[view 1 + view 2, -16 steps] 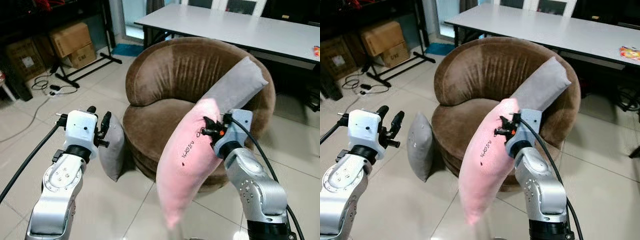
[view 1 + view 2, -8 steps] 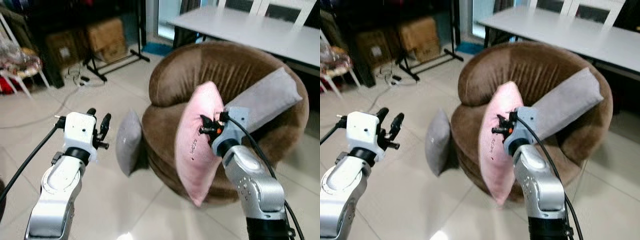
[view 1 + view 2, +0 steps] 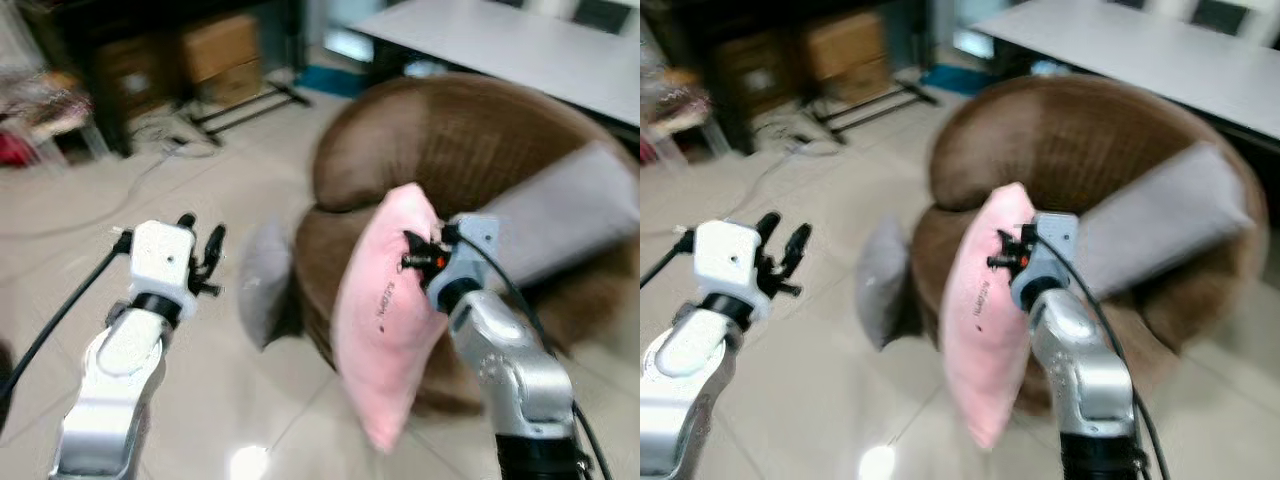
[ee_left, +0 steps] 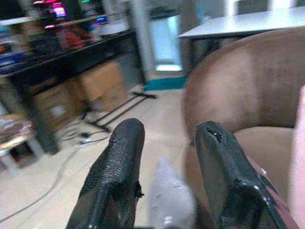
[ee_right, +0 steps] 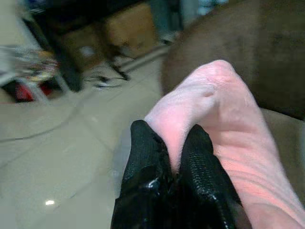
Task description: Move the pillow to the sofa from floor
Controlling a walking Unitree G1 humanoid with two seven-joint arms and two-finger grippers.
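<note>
Two grippers: your right gripper (image 5: pixel 174 160) pinches the pink pillow (image 3: pixel 385 310) by its edge, hanging before the brown round sofa (image 3: pixel 480 150); left gripper (image 4: pixel 167 162) is spread, empty. Pillow looks soft, light, floppy; pinch deep.

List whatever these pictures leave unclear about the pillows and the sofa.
- Dark writing on the pink pillow: blurred, unreadable in the eye views.
- Sofa seat: largely hidden behind the pink pillow and right arm.
- Grey pillow on the floor: motion blur smears its edges, so contact with the sofa base is uncertain.
- Grey pillow on the sofa: lower end hidden behind the right gripper.
</note>
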